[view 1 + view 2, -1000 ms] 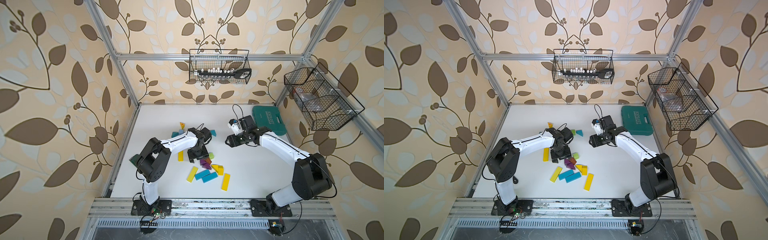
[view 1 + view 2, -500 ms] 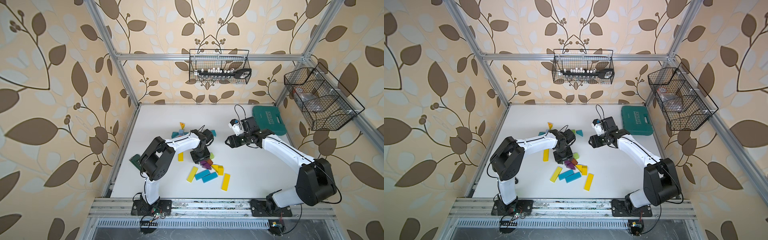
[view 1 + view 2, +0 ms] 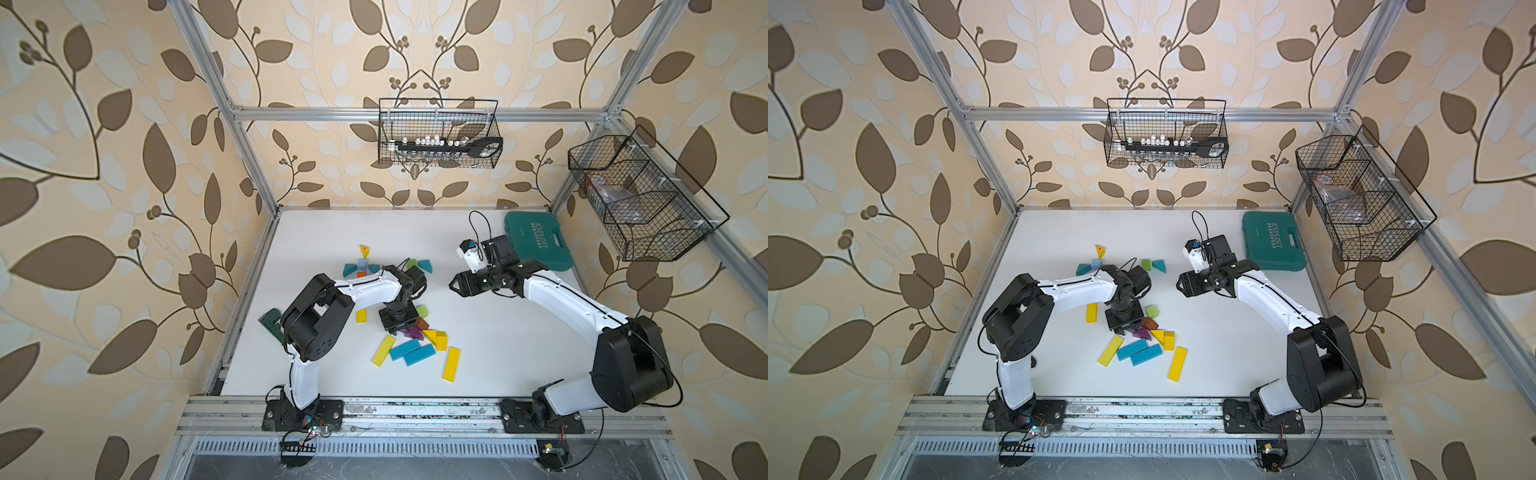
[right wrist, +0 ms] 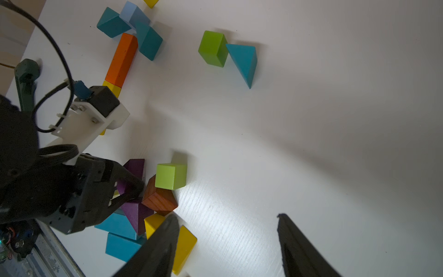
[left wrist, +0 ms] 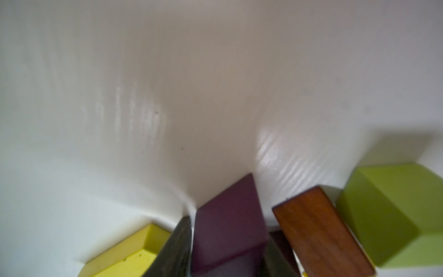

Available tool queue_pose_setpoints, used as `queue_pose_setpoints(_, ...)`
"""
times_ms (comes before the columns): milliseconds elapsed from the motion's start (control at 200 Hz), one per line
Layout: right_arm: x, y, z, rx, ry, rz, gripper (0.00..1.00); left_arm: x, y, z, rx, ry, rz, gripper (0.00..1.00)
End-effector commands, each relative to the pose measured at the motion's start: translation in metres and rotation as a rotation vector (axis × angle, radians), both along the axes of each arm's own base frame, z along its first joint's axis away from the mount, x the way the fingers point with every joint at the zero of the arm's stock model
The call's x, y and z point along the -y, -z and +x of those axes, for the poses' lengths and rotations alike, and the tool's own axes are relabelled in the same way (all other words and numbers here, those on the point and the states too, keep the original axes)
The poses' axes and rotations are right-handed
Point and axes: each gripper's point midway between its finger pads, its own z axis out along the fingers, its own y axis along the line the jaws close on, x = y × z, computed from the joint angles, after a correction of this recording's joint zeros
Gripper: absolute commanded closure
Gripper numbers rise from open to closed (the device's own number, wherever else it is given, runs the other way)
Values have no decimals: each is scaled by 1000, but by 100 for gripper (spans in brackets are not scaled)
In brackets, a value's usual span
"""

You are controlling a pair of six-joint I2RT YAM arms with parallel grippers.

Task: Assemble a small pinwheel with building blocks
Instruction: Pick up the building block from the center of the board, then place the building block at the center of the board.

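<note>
Purple wedge point(image 5: 227, 215), in the block pile point(image 3: 415, 351) on the table point(image 3: 519, 353), is sitting btwn the still-closing left fingers point(image 5: 177, 247); right fingers point(image 4: 158, 249) are hanging open & empty nearby. Risk: brown wedge point(image 5: 318, 230) is crowding it, so lifting could be dragging that & green cube point(image 5: 393, 215) along. Wrist view is cropping the fingers, so wedge depth btwn them is unclear.

I count two green cubes point(image 4: 171, 176), one just beside the left claw point(image 4: 135, 191). Two purple wedges point(image 4: 136, 213) and one brown wedge point(image 4: 158, 197) sit at its tips. Well past it are three teal wedges point(image 4: 242, 60), one light-blue cube point(image 4: 133, 13) and one orange bar point(image 4: 122, 60). Two blue bars point(image 4: 122, 247), four yellow bars point(image 3: 451, 364), two yellow wedges point(image 3: 429, 335). One teal case point(image 3: 538, 241), two wire baskets point(image 3: 436, 133).
</note>
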Motion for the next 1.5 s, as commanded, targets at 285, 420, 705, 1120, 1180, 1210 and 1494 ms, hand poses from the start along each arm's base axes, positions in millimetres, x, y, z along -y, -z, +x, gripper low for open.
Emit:
queue_pose_setpoints(285, -5, 4, -5, -20, -9, 40, 33, 2, -11, 25, 8, -70, -23, 85)
queue_pose_setpoints(420, -5, 2, -5, -17, -10, 44, 32, -8, -22, 61, 51, -145, -41, 91)
queue_pose_setpoints(705, -7, 4, -6, -24, -17, 55, 33, -30, -40, 129, 124, -301, -53, 92)
queue_pose_setpoints(1120, -11, 4, -6, -29, -29, 74, 32, -13, -25, 174, 125, -291, -80, 86)
queue_pose_setpoints(1180, -11, 4, -6, -32, -29, 74, 32, -13, -24, 177, 122, -288, -76, 84)
queue_pose_setpoints(1210, -12, 5, -7, -36, -30, 74, 33, -14, -22, 178, 121, -287, -73, 82)
queue_pose_setpoints(1494, -12, -2, -7, -14, -44, 79, 32, -4, -21, 187, 108, -255, -146, 55)
